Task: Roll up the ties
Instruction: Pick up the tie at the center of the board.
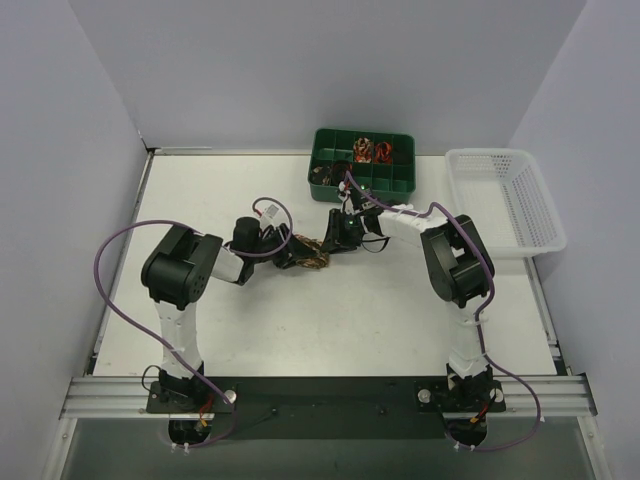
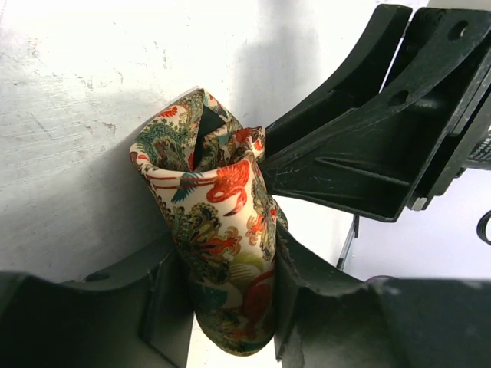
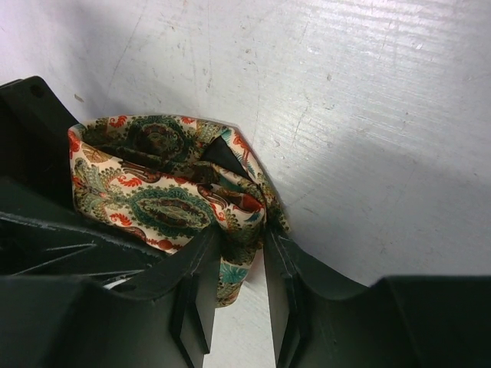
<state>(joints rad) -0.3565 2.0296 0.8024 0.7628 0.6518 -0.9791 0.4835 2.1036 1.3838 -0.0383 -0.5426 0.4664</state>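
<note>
Overhead, the tie (image 1: 312,256) lies at mid-table (image 1: 350,320), largely covered by the two meeting grippers, and its pattern is unreadable there. In the left wrist view its lower end shows between the fingers. In the right wrist view its left side is hidden behind black housing.

The fabric is smooth and slightly glossy, with a cream-gold ground carrying red and green paisley ornament. It is gathered into a loose, upright, hollow bundle with creased folds.

The left gripper (image 2: 228,261) presses the bundle from both sides. The right gripper (image 3: 239,241), its jaws narrow, pinches a fold.

Behind stand a green compartment tray (image 1: 322,133) holding small coils (image 1: 372,150), detail too small to tell, and a white mesh basket (image 1: 455,190)
</note>
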